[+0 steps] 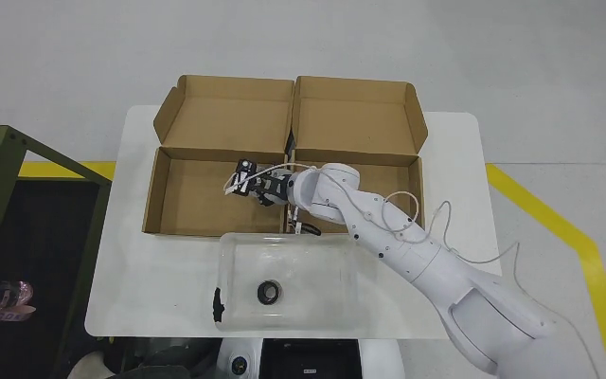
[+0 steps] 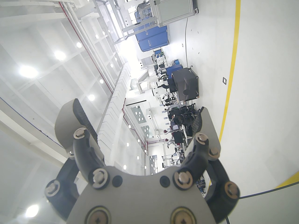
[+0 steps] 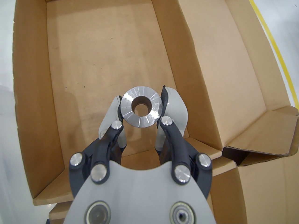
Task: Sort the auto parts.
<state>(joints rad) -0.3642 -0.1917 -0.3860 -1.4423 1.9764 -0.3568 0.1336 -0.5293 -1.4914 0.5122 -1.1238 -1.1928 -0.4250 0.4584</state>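
One steel ring we hold in the right hand above the ten-o'clock cardboard box, presumably for release; left hand wide.

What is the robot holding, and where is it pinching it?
The right gripper holds a metal ring by its outer rim, pinched on opposite sides.

Silver metal ring with a flat face, radial marks and a centre bore, clamped in right gripper over floor of left cardboard box. Black ring flat in clear bin. Small black part at bin's left wall, shape unclear.
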